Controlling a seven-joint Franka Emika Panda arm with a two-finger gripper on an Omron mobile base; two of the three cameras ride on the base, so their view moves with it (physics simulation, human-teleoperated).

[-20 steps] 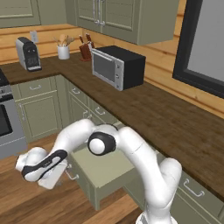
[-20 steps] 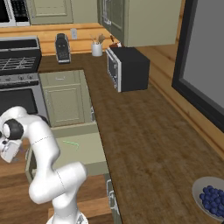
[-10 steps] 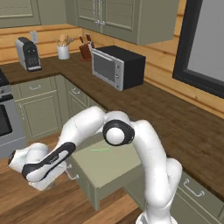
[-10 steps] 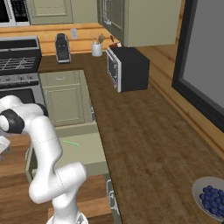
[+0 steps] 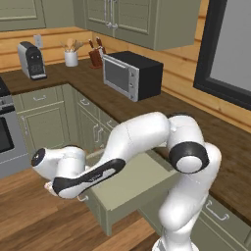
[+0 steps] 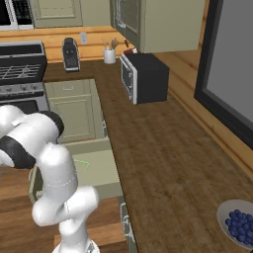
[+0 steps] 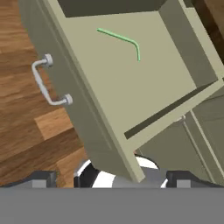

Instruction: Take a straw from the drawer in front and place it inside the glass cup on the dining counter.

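gripper [image 7: 109,177]: jaws spread wide, nothing between them. the two dark tips sit far apart at the bottom of the hand view.
hand position: out past the front of the drawer, above the wood floor [image 5: 29,215], in the left base view the forearm reaches low and left across the drawer front.
drawer [image 7: 131,92]: pulled out, pale green inside, silver bar handle [image 7: 46,83] on its front panel. also seen open below the countertop in the right base view [image 6: 106,170].
straw [image 7: 124,41]: thin light green stick with a bend near one end, lying flat on the drawer floor toward the back, well apart from the gripper. shows as a faint green line in the right base view [image 6: 83,164].
countertop [image 6: 163,168]: dark wood, runs over the green cabinets.
microwave [image 5: 132,73]: black, on the countertop against the wall.
coffee machine [image 5: 32,60]: in the corner, left of the white utensil holder [image 5: 71,58].
knife block [image 5: 95,56]: between utensil holder and microwave.
stove [image 6: 20,74]: left end of the counter run.
bowl [image 6: 237,225]: near edge of the countertop, holds dark blue berries.
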